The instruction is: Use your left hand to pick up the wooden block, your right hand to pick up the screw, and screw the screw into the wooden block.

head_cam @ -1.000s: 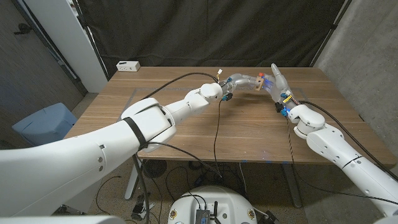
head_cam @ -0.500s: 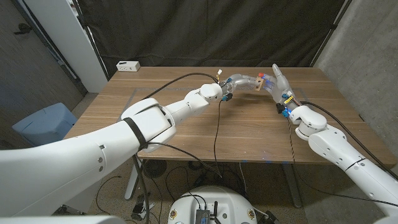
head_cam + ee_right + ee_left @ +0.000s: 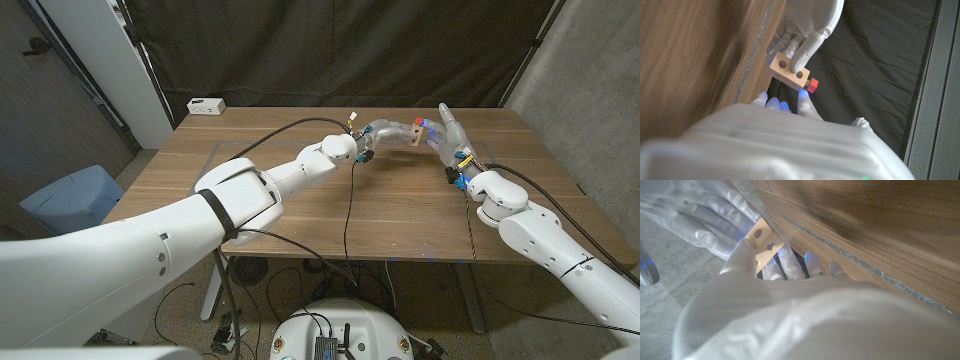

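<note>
I see the pale wooden block with round holes held above the table's far side, the red-headed screw at its end.

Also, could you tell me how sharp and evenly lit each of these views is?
Head view: sharp, evenly lit, black backdrop, with the wooden block small and far. Left wrist view: the left hand is a soft white blur up close and the table is smeared. Right wrist view: the right hand is blurred, the screw fairly crisp.

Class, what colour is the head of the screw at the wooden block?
Red; the screw shows best in the right wrist view.
</note>
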